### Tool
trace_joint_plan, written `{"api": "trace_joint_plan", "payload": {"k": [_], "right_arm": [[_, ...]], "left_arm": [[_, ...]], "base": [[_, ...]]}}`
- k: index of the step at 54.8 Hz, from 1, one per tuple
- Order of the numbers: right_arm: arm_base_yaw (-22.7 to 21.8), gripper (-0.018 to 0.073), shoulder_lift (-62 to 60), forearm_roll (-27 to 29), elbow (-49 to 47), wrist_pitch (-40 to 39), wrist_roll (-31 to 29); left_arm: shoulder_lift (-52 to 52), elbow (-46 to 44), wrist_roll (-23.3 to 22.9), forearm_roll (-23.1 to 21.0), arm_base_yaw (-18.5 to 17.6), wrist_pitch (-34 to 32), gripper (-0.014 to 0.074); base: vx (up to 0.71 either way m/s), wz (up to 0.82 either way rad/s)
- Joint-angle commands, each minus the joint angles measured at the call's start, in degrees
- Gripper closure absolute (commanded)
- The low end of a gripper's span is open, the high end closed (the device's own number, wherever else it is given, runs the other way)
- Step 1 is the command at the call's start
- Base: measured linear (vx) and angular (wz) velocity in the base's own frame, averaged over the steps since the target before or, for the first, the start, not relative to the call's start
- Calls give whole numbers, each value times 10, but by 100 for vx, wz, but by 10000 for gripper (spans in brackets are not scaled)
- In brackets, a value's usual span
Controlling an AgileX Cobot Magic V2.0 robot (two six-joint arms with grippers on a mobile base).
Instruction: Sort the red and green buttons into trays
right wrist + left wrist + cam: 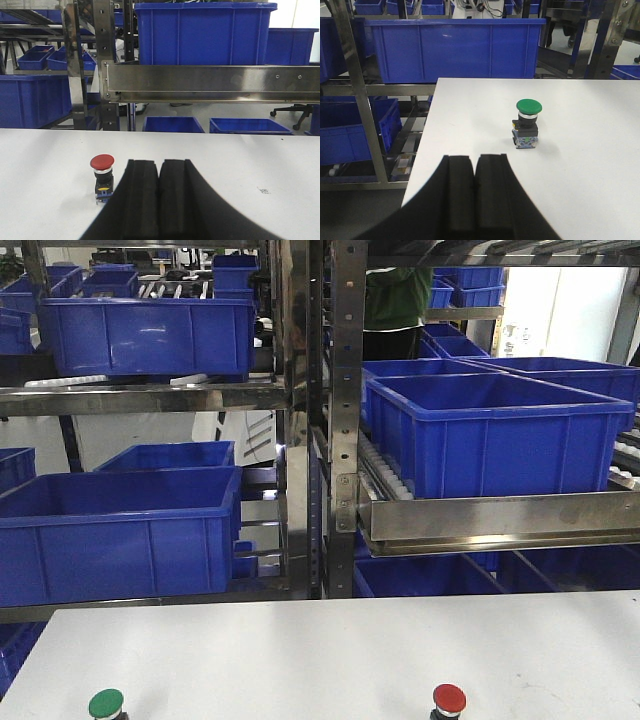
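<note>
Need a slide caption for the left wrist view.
Left gripper, shut and empty, faces the upright green button on the white table, a blue crate behind.

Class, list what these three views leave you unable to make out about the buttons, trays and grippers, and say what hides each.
- Trays: the blue ones on the shelves are partly hidden by shelf rails, each other and the table edge.
- Green button and red button, front view: switch bodies cut off by the bottom edge.
- Left gripper and right gripper, wrist views: everything behind the tips is cut off by the bottom edge.
- Small dark mark, right wrist view: too small to read.
</note>
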Motion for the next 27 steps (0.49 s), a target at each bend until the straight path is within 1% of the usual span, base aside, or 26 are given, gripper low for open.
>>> {"api": "trace_joint_plan", "payload": {"k": [1, 27], "right_arm": [[-1, 567, -3, -3, 4, -46, -3], [-1, 567, -3, -3, 4, -54, -4]], "left_arm": [[-2, -17, -6, -4, -2, -45, 602], [-2, -17, -3, -4, -2, -45, 602]], "base": [[0, 0], [0, 0]]}}
